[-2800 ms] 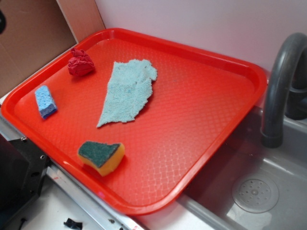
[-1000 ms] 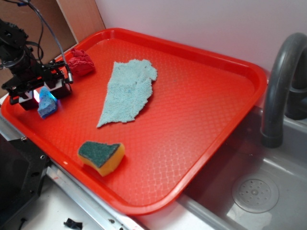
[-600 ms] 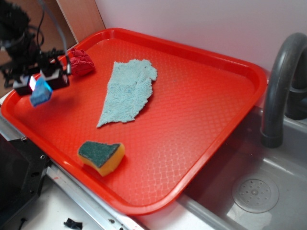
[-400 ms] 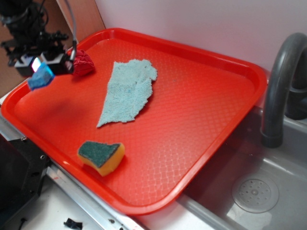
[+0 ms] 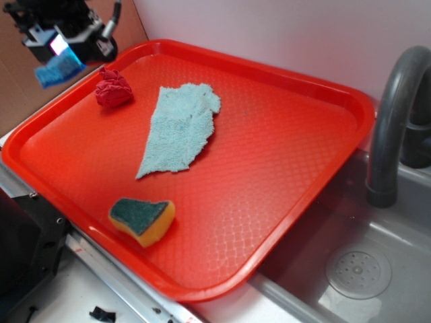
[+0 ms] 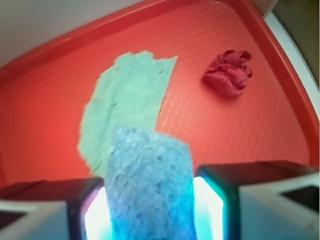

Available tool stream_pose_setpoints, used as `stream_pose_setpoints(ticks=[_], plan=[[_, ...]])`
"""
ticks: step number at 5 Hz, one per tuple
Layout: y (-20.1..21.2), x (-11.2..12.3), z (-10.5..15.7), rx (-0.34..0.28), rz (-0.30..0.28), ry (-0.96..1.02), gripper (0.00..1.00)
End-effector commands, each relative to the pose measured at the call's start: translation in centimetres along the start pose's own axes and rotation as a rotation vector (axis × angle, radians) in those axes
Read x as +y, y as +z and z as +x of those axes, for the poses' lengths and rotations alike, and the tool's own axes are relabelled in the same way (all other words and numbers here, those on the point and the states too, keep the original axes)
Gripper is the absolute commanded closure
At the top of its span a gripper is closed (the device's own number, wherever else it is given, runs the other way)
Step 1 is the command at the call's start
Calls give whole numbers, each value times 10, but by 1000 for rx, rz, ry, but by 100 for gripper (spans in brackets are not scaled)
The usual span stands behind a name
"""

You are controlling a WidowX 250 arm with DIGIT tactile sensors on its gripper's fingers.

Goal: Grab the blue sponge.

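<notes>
The sponge (image 6: 149, 187) filled the bottom of the wrist view, clamped between the two lit pads of the gripper (image 6: 150, 210). Moments before it had hung low over the tray's left edge; by now it had risen to the upper left corner of the exterior frame, sponge (image 5: 59, 69) under gripper (image 5: 64, 42), clear of the tray (image 5: 283, 168) and in front of the brown board (image 5: 40, 87). At lower left the yellow sponge (image 5: 142, 219) sat unmoved, farther up the cloth (image 5: 179, 127) and red rag (image 5: 112, 89) likewise. A grey sink (image 5: 357, 269) and faucet (image 5: 394, 114) sat at right, a pale wall (image 5: 283, 33) behind. The sponge was light blue, porous and blocky, its end sticking out past the pads
</notes>
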State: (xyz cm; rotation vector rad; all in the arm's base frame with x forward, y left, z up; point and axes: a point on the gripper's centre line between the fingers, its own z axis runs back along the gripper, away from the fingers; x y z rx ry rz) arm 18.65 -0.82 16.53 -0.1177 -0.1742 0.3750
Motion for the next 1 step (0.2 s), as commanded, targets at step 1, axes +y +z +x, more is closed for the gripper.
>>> stream_pose_setpoints(ticks=[1], plan=[[18,1,-13,-82,65,31,100]])
